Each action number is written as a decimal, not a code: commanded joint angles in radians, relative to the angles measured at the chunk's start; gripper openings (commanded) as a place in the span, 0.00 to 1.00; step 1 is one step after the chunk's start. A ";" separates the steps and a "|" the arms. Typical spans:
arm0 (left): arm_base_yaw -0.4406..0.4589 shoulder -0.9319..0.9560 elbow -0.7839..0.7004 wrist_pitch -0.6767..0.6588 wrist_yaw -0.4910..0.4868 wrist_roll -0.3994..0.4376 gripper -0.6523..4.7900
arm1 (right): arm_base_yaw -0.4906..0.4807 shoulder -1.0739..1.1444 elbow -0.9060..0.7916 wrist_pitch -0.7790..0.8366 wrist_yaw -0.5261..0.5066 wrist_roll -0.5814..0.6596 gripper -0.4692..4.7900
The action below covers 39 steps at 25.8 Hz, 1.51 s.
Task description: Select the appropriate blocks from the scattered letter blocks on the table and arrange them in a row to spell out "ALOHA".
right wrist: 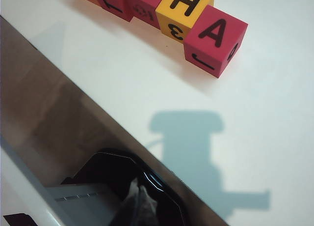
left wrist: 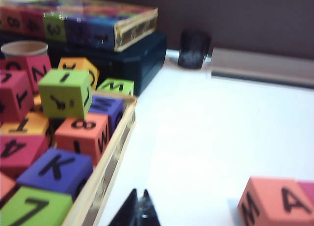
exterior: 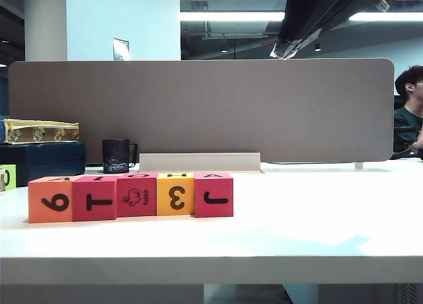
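Five letter blocks stand touching in a row on the white table (exterior: 297, 218): orange (exterior: 50, 199), pink-red (exterior: 94, 198), pink-red (exterior: 137, 195), yellow (exterior: 175, 194) and pink-red (exterior: 213, 195). In the right wrist view the top faces of the last blocks read O (right wrist: 144, 0), H (right wrist: 185, 5), A (right wrist: 216, 37). My right gripper (right wrist: 139, 190) is shut and empty, well off the row, high over the table's front edge. My left gripper (left wrist: 139, 194) is shut and empty above bare table, between a tray of blocks and the row's orange A block (left wrist: 274, 202).
A wooden tray (left wrist: 117, 137) full of spare coloured blocks sits at the table's left. Behind it are a dark blue box (exterior: 43, 160) with a flat printed box on top and a black mug (exterior: 116, 155). The grey partition (exterior: 198, 106) walls the back. A dark arm part (exterior: 324, 16) hangs at the top right.
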 commanded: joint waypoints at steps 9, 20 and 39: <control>-0.002 0.001 0.003 -0.095 -0.013 -0.020 0.11 | 0.001 -0.002 0.003 0.014 -0.002 0.003 0.09; -0.002 0.001 0.003 -0.094 -0.013 -0.020 0.11 | -0.001 -0.002 0.004 0.014 0.084 -0.088 0.09; -0.002 0.002 0.003 -0.093 -0.014 -0.020 0.11 | -0.631 -0.357 -0.014 0.203 0.223 -0.315 0.09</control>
